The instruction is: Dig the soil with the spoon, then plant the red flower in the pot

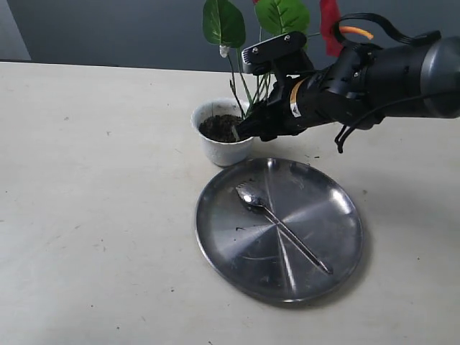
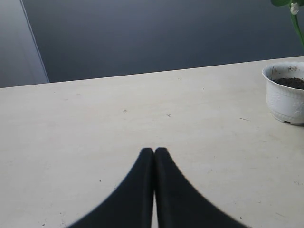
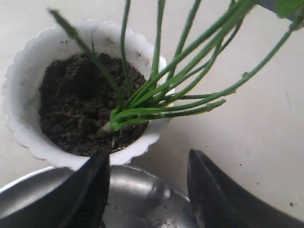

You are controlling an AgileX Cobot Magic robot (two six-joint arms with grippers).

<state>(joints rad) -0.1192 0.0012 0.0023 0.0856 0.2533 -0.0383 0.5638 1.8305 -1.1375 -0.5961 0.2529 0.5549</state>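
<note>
The white scalloped pot (image 1: 224, 149) holds dark soil (image 1: 218, 127). The red flower (image 1: 223, 21) has its base in that soil, and its stems lean toward the arm. In the right wrist view the stems (image 3: 156, 102) fan out of the soil (image 3: 71, 104) over the pot's rim (image 3: 19, 71). My right gripper (image 1: 248, 129) is open beside the pot's rim with nothing between its fingers (image 3: 90, 190). The spoon (image 1: 282, 230) lies on the steel plate, soil specks on its bowl. My left gripper (image 2: 154, 151) is shut and empty above the bare table, well away from the pot (image 2: 286, 99).
The large round steel plate (image 1: 323, 208) lies just in front of the pot, its rim (image 3: 142, 183) directly under my right fingers. A dark wall runs along the table's far edge. The left arm is out of the exterior view.
</note>
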